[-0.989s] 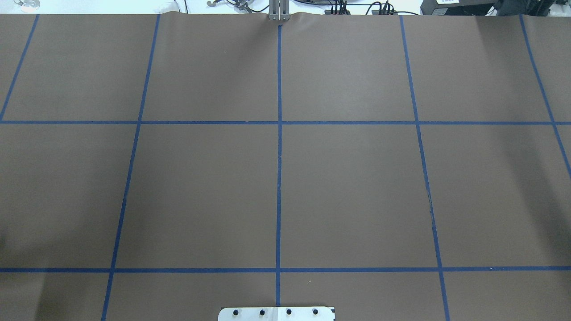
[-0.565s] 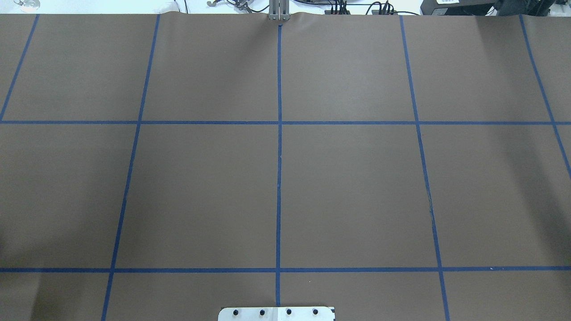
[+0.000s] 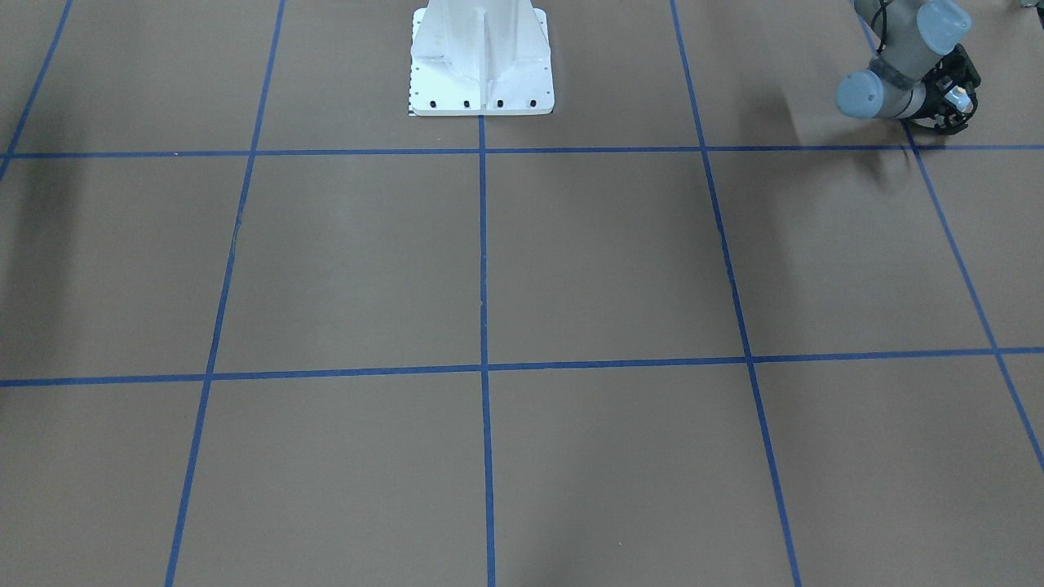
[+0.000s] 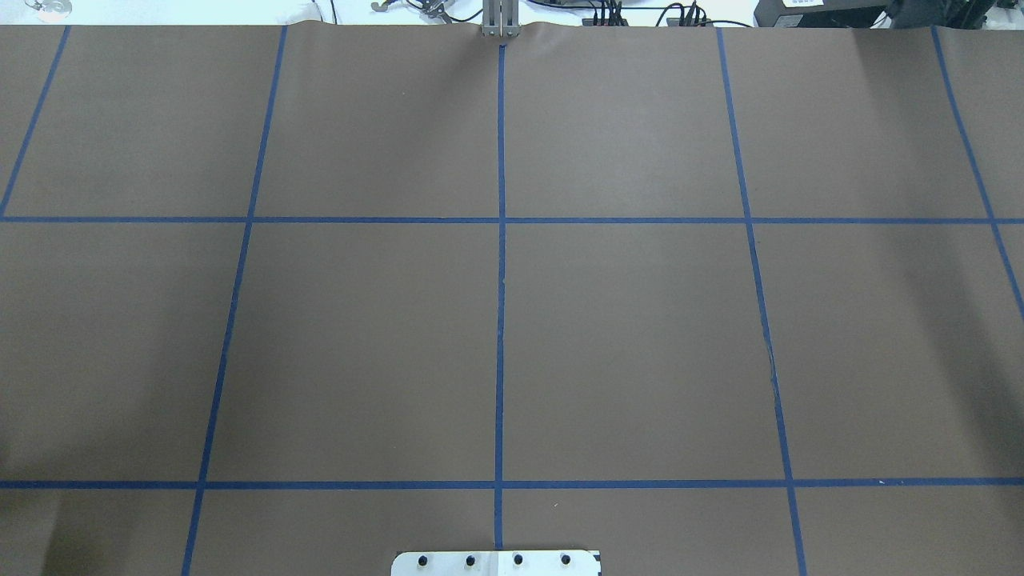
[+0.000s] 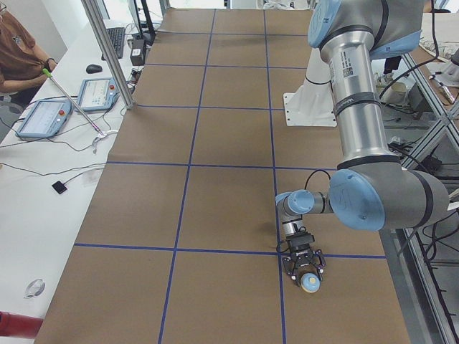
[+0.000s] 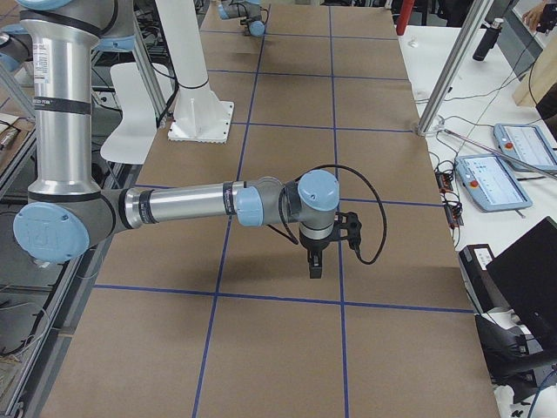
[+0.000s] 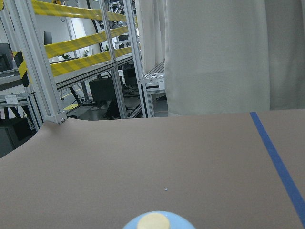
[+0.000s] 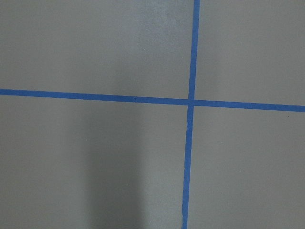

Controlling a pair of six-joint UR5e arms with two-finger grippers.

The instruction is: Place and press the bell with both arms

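My left gripper (image 3: 953, 99) is at the table's corner on my left, low over the brown paper. It also shows in the exterior left view (image 5: 307, 274). It is closing on the small light-blue bell (image 5: 310, 283), whose cream button (image 7: 154, 221) shows at the bottom edge of the left wrist view. My right gripper (image 6: 314, 263) shows only in the exterior right view, pointing down well above the table next to a tape crossing; I cannot tell whether it is open or shut. No arm shows in the overhead view.
The white pedestal base (image 3: 481, 61) stands at my edge of the table (image 4: 640, 336), which has a blue tape grid. A metal post (image 5: 107, 50) and the operators' desk with tablets (image 5: 43, 118) run along the far side.
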